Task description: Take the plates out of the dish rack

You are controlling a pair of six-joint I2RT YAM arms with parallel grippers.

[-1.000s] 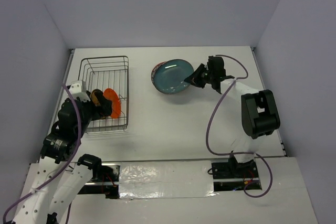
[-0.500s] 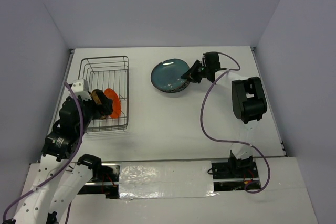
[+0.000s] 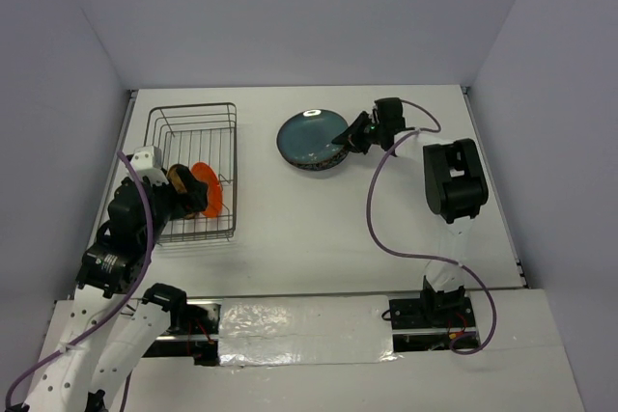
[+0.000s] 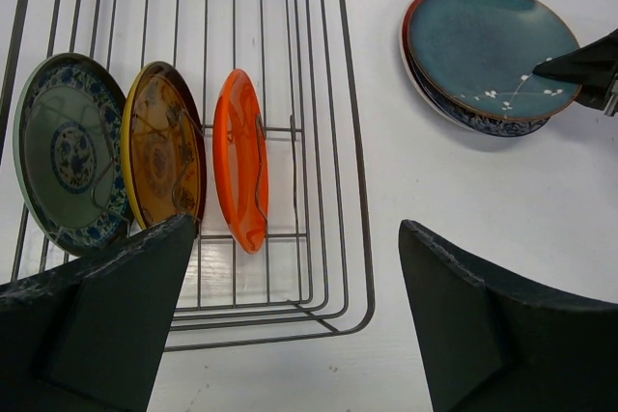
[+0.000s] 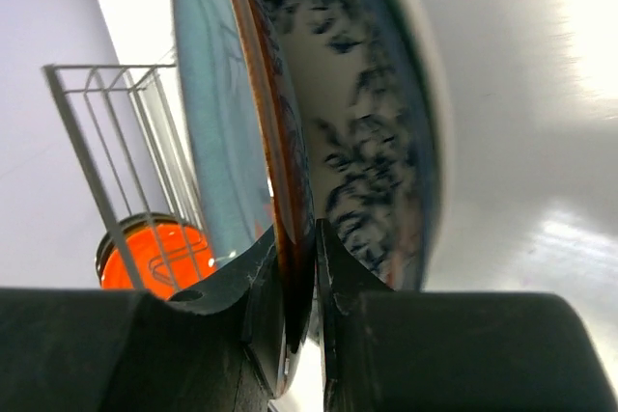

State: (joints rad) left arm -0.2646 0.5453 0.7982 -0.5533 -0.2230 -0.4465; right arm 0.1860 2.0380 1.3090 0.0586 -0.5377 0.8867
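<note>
The wire dish rack (image 3: 214,132) stands at the left and holds three upright plates: a small blue-patterned one (image 4: 68,151), an amber-brown one (image 4: 164,156) and a small orange one (image 4: 241,171). My left gripper (image 4: 299,335) is open and empty above the rack's near end (image 3: 182,192). My right gripper (image 3: 346,139) is shut on the right rim of the large dark teal plate (image 3: 309,137). The teal plate lies flat on a stack with the white-and-blue patterned plate (image 4: 454,108) and a red rim (image 4: 410,21) below it. The right wrist view shows the fingers (image 5: 343,277) pinching the teal rim (image 5: 290,238).
The rack's wire rim (image 4: 352,142) runs between the racked plates and the stack. The right arm's cable (image 3: 386,209) loops over the table to the right of the stack. Side walls enclose the table at left, right and back.
My right gripper has lowered the teal plate from a tilt to lie flat on the stack, and the right arm has drawn back. The left arm has barely moved.
</note>
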